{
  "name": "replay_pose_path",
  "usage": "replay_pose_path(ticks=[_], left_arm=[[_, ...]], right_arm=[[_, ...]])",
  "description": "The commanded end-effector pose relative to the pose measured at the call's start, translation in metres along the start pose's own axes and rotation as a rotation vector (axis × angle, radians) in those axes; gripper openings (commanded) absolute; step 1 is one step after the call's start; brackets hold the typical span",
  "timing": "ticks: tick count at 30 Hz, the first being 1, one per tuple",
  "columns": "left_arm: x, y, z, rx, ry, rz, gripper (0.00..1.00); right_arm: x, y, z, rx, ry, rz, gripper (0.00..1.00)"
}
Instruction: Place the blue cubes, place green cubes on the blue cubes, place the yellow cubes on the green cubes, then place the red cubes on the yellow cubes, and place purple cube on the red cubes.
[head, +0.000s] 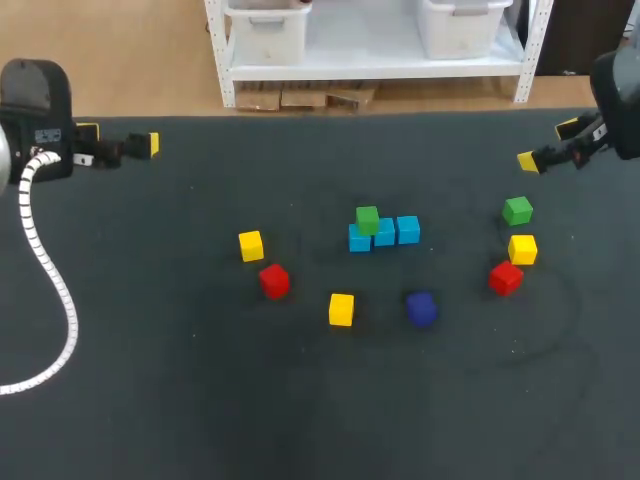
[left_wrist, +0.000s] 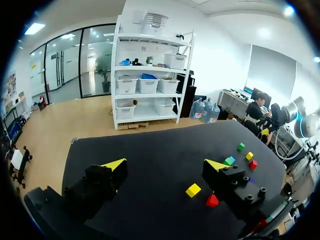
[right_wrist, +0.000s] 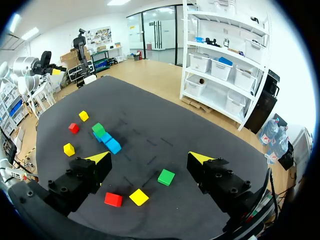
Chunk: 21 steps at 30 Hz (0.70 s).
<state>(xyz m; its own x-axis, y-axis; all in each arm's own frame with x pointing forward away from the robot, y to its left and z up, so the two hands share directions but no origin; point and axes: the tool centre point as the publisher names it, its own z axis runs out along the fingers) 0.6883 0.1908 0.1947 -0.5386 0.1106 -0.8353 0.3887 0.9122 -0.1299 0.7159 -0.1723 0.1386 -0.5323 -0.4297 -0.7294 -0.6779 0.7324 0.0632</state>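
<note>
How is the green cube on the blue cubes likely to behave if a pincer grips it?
The green cube looks rigid and flat-sided, so it should probably hold squarely and not roll. It sits at one end of the blue cubes, so a sideways nudge could slide it off.

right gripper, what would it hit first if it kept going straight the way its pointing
Most likely the loose green cube, lying on the table just ahead of the open right gripper, in line with its gap. Depth is unclear, so it might pass above it.
</note>
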Motion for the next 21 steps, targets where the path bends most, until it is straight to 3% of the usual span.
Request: replay_pose_path(ticks=[1, 4, 11, 21], left_arm=[[0.000, 0.003, -0.001, 0.023, -0.003, 0.000, 1.00], [0.000, 0.003, -0.001, 0.023, -0.003, 0.000, 1.00], [0.000, 0.003, -0.001, 0.023, -0.003, 0.000, 1.00], [0.000, 0.003, -0.001, 0.023, -0.003, 0.000, 1.00]], right_arm=[[0.000, 0.001, 0.000, 0.004, 0.002, 0.001, 1.00], [0.001, -0.002, 0.003, -0.020, 0.054, -0.020, 1.00], [0.006, -0.011, 0.010, -0.104, 0.216, -0.195, 1.00], [0.005, -0.020, 0.044, -0.230, 0.455, -0.540, 1.00]])
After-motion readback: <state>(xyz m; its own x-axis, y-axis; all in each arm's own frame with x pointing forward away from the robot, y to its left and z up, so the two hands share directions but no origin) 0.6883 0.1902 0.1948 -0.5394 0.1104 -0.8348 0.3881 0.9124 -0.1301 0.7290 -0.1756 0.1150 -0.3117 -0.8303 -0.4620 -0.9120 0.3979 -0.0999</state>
